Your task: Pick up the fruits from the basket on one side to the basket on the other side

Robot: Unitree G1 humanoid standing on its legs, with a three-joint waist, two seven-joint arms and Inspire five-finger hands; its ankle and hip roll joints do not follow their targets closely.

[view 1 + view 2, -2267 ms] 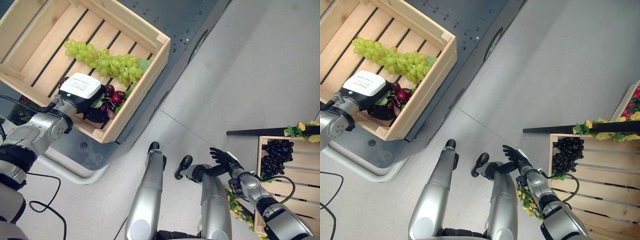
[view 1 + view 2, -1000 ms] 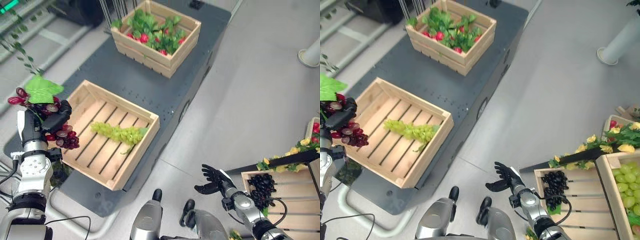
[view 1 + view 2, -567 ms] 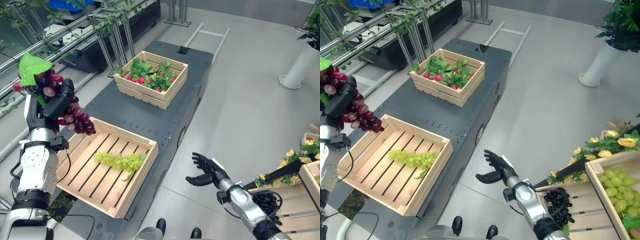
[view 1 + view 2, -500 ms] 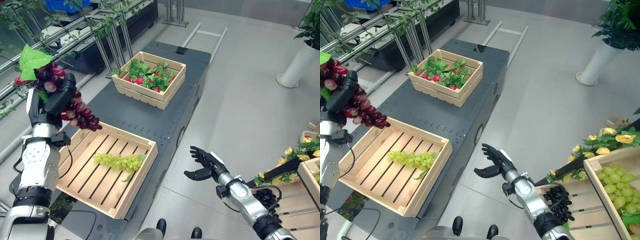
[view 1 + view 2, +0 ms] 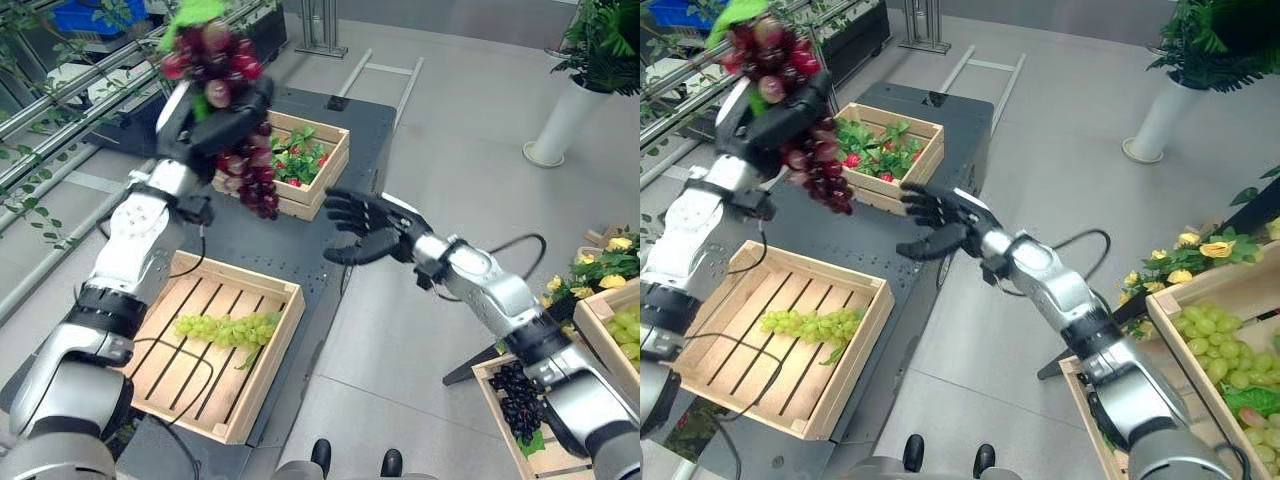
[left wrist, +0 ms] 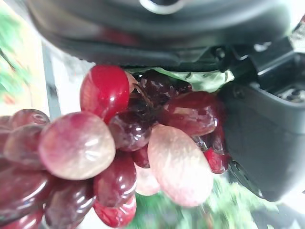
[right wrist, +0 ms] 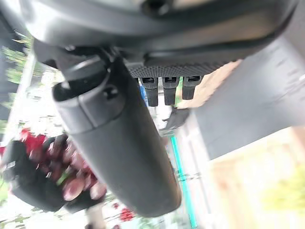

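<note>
1. The red grapes (image 5: 232, 110) are now high in the air, clear of the wooden crate (image 5: 210, 350) they sat in a moment ago.
2. The left robot hand (image 5: 215, 125) has its fingers curled around the bunch and holds it above the dark cart (image 5: 300, 250).
3. The right robot hand (image 5: 365, 225), earlier low by the floor, now reaches towards the bunch with fingers spread, just beside it.
4. This looks like a hand-over, the halfway step towards the crates (image 5: 1220, 330) on the right.
5. Green grapes (image 5: 225, 327) remain in the first crate.
</note>
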